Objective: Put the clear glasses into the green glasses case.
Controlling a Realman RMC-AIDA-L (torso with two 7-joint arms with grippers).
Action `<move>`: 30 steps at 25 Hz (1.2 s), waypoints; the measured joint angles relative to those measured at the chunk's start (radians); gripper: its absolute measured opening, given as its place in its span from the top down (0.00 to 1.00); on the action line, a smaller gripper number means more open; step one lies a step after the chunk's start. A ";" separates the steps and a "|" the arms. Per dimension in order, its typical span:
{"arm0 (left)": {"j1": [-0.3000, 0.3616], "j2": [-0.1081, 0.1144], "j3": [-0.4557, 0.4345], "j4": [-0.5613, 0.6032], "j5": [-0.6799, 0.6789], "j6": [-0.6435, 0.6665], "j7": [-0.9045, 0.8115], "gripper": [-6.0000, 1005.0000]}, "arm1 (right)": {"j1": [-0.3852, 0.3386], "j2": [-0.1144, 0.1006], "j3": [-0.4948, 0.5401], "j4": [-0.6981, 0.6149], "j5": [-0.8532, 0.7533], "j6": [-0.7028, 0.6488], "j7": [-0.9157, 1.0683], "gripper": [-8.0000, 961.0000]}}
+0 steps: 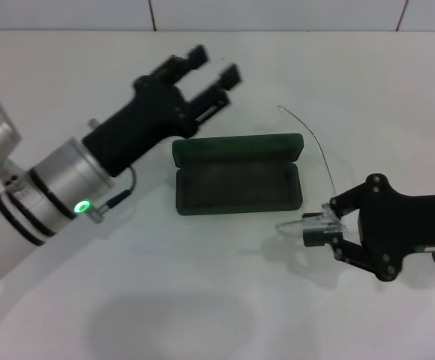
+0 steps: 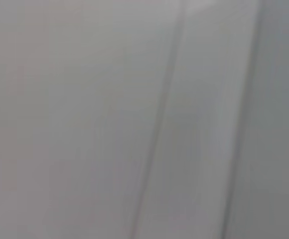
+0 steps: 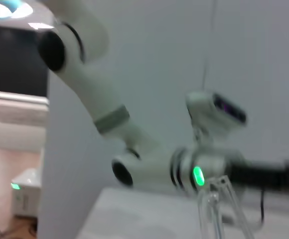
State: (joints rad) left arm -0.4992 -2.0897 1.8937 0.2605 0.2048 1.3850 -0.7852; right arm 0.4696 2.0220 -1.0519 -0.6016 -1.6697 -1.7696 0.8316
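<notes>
progress looks about halfway: the transparent, colourless plastic-framed clear glasses (image 1: 307, 222) are clamped in the right gripper (image 1: 319, 229), off the white table (image 1: 217, 300), not yet inside the dark green rectangular hard-shell glasses case (image 1: 238, 183), which lies open just beside them toward the robot's left. the left gripper (image 1: 211, 75) hovers behind the case, fingers apart, holding nothing.

Matt dark green case (image 1: 238, 173) with fuzzy lining; glossy see-through plastic glasses (image 1: 307, 223); smooth white table (image 1: 202, 300).
</notes>
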 joint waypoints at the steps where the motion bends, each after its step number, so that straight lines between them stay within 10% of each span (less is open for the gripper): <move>1: -0.001 0.002 0.000 -0.019 -0.011 -0.001 -0.001 0.30 | -0.002 -0.001 0.000 -0.002 0.010 -0.021 -0.012 0.86; 11: -0.046 0.000 0.001 -0.088 0.007 -0.163 -0.002 0.30 | 0.017 -0.004 -0.005 -0.008 0.129 -0.227 -0.140 0.86; 30: -0.061 -0.004 0.002 0.068 0.159 -0.083 -0.027 0.30 | 0.074 0.005 -0.108 0.032 0.138 -0.088 -0.037 0.86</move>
State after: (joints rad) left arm -0.5607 -2.0939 1.8958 0.3286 0.3638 1.3015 -0.8119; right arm 0.5440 2.0270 -1.1599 -0.5700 -1.5320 -1.8580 0.7949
